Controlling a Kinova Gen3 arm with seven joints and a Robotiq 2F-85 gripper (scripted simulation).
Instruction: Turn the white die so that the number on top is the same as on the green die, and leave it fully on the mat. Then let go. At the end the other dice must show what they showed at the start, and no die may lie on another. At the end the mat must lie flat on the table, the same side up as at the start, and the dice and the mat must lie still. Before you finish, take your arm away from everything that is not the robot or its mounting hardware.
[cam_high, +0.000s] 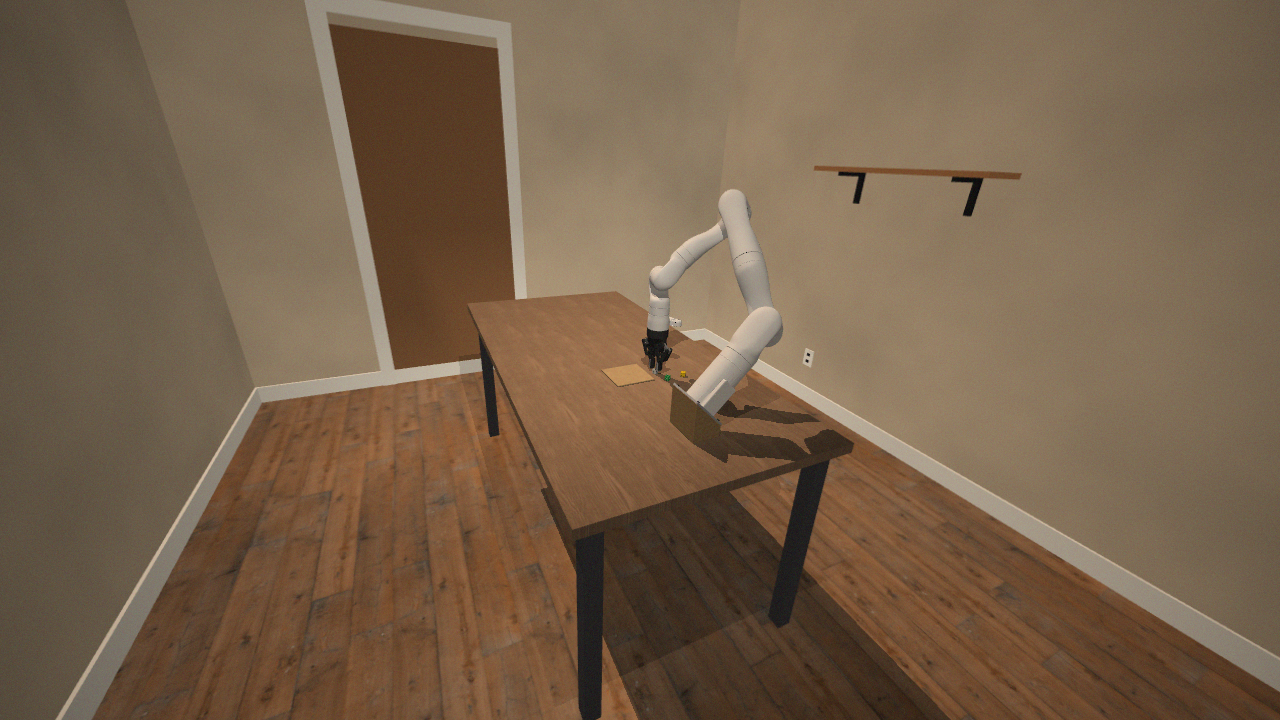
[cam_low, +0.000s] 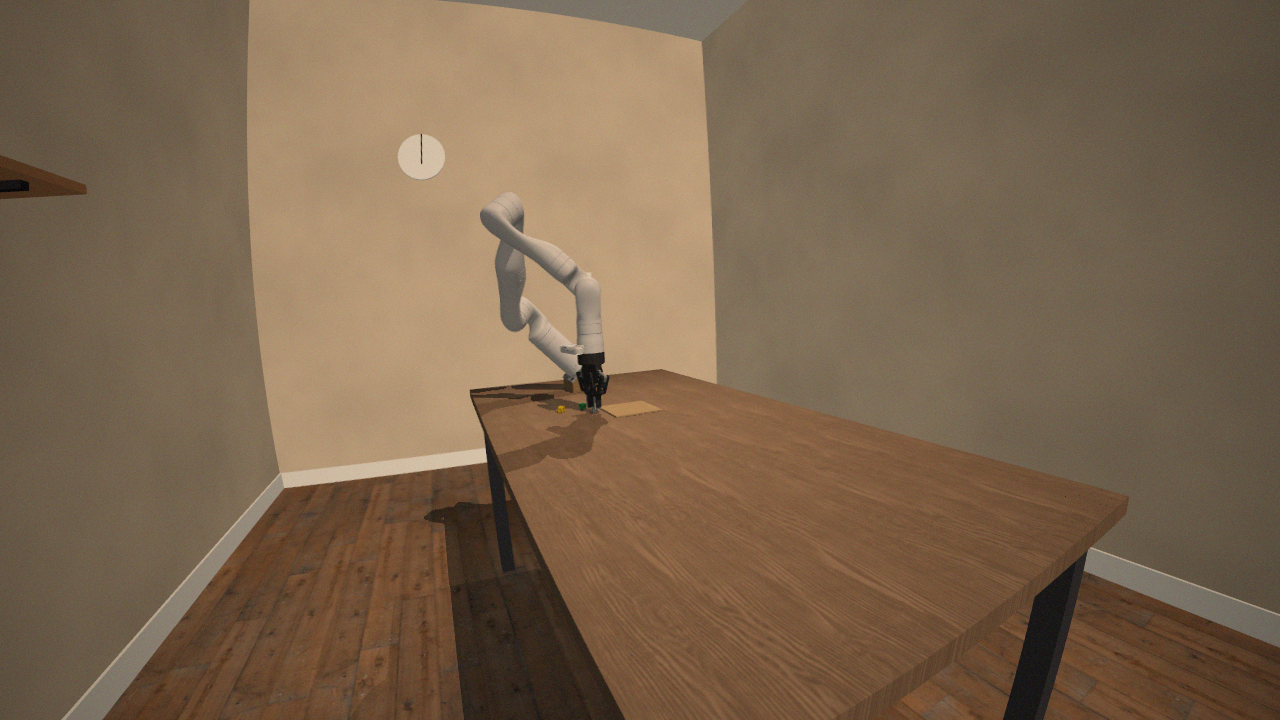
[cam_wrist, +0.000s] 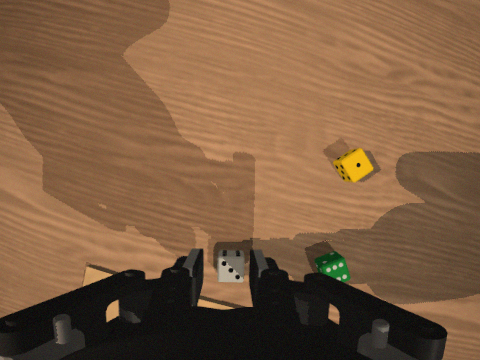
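The white die (cam_wrist: 231, 270) lies on the table beside the mat (cam_high: 628, 375) (cam_low: 632, 409) (cam_wrist: 94, 275). Its top shows three; a side face with dark pips also shows. My gripper (cam_high: 657, 368) (cam_low: 593, 408) (cam_wrist: 226, 264) points down with its fingers partly open on either side of the white die, a gap showing at each side. The green die (cam_high: 667, 377) (cam_low: 581, 406) (cam_wrist: 333, 267) lies to the right in the wrist view. Its top looks like six, its lower edge partly covered by the gripper. The mat lies flat, mostly hidden by the gripper in the wrist view.
The yellow die (cam_high: 682, 374) (cam_low: 561, 409) (cam_wrist: 356, 165) lies on the table (cam_high: 554, 358) (cam_low: 760, 501) with one on top, farther from my fingers than the green die. The arm's base block (cam_high: 691, 419) stands near the dice. Arm shadows cross the table.
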